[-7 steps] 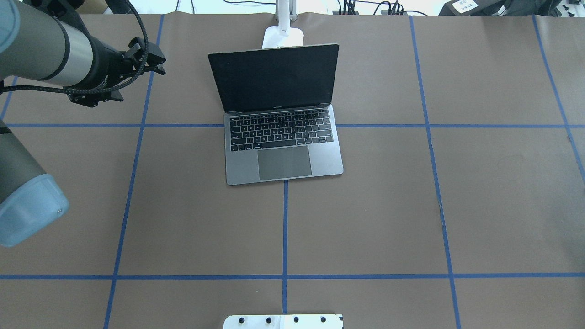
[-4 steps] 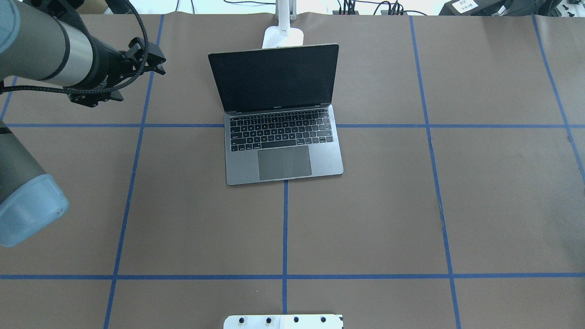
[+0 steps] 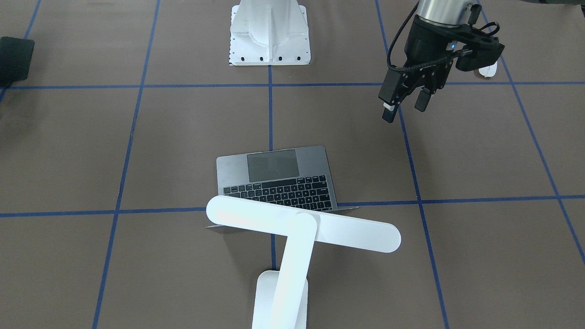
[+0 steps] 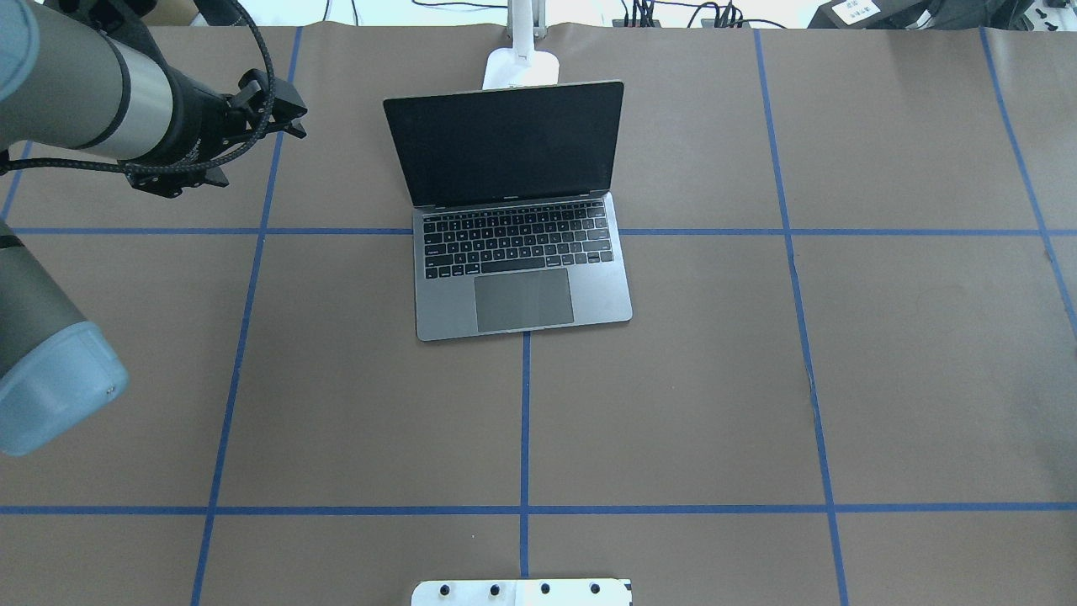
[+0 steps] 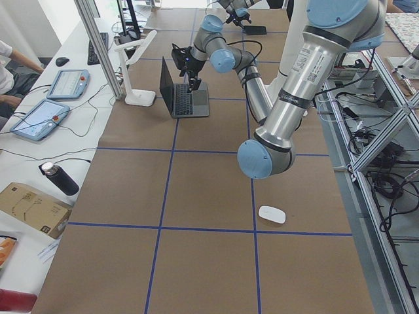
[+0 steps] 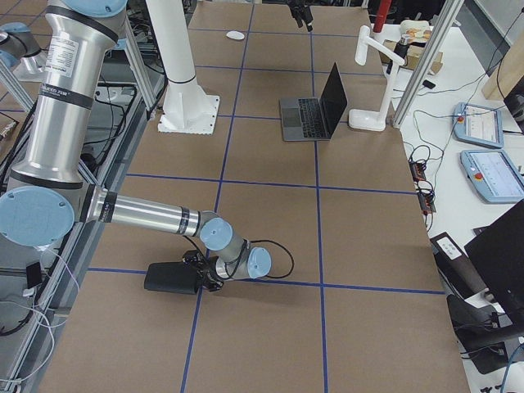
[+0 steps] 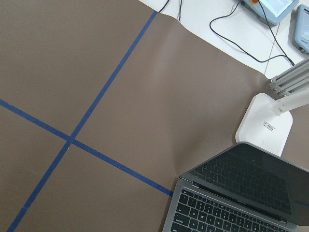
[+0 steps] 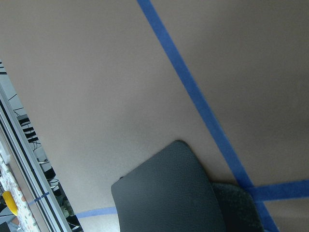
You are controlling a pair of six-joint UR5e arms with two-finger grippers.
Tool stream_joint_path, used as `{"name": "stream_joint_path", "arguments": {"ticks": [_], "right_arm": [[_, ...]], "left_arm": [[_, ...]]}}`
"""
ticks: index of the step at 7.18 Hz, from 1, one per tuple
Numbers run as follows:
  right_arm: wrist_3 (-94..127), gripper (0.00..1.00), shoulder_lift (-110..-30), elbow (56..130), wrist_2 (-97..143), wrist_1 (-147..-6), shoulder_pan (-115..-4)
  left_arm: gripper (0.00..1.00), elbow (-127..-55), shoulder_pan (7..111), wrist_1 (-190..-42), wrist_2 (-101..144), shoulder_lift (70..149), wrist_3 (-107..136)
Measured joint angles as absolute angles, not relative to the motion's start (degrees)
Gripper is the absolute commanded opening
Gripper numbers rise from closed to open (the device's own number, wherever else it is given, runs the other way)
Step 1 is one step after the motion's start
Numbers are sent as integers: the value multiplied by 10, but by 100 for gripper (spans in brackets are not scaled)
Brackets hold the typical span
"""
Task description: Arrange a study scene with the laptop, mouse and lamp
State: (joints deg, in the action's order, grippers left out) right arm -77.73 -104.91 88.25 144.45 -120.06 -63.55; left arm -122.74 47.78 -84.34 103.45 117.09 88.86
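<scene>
I am holding my left pincer [image 3: 405, 109] in the air over the left half of the table [image 4: 715, 404], with its two fingers spread wide and gripping nothing. The mouse [image 5: 272, 214] is lying flat near the table's left end, toward my own edge. It is well apart from the laptop [image 4: 517, 252], which is standing open near the middle of the far edge with the lamp [image 3: 301, 226] just behind it.

I am judging the mouse to be light, rigid and glossy, so probably slippery. I am planning to come straight down and pinch its two long sides low, across the narrow width, squeezing gently so that it does not squirt out.

My right pincer [image 6: 201, 282] is sitting low by the black mousepad [image 6: 170, 278] near the right end. I cannot tell how far it is opened.
</scene>
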Motion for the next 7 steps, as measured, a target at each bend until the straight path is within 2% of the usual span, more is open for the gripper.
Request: {"name": "stream_joint_path", "arguments": {"ticks": [7], "right_arm": [[-772,98,-1067,874,1478,-1206,-634]], "left_arm": [[100,-1250,476,-809,1034,1180,889]]}}
